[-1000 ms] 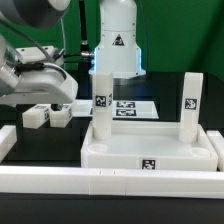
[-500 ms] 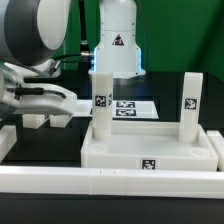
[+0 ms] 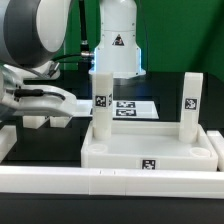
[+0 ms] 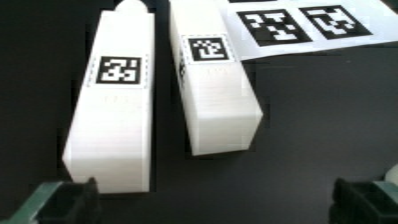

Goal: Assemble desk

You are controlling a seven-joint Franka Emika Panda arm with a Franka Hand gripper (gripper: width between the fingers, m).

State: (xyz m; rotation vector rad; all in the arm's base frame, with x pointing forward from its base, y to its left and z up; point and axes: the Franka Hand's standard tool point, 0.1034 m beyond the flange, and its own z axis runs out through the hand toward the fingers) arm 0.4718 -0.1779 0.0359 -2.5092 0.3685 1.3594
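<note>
White plastic parts are spread over a black table (image 3: 60,150). At the exterior view's left, the arm (image 3: 35,45) bends low, and its gripper (image 4: 217,202) hangs just above two loose legs (image 4: 116,110) (image 4: 217,95). The wrist view shows these legs lying flat, just beside each other with a thin dark gap between them. Each has a black-and-white tag on its upper face. The jaws are spread wide and hold nothing. Only the dark fingertips (image 4: 63,200) show, one on each side, with bare table between them and the legs' near ends just ahead.

Further right, in the middle of the exterior view, lies the tabletop (image 3: 150,152), a shallow tray with a raised rim and a tag on its front wall. The left standing leg (image 3: 101,100) rises upright from its far left corner, and the right standing leg (image 3: 190,105) from its far right corner. Both carry tags. Between them and behind the tray, the marker board (image 3: 128,108) lies flat on the table. A long rail (image 3: 110,181) runs along the front edge.
</note>
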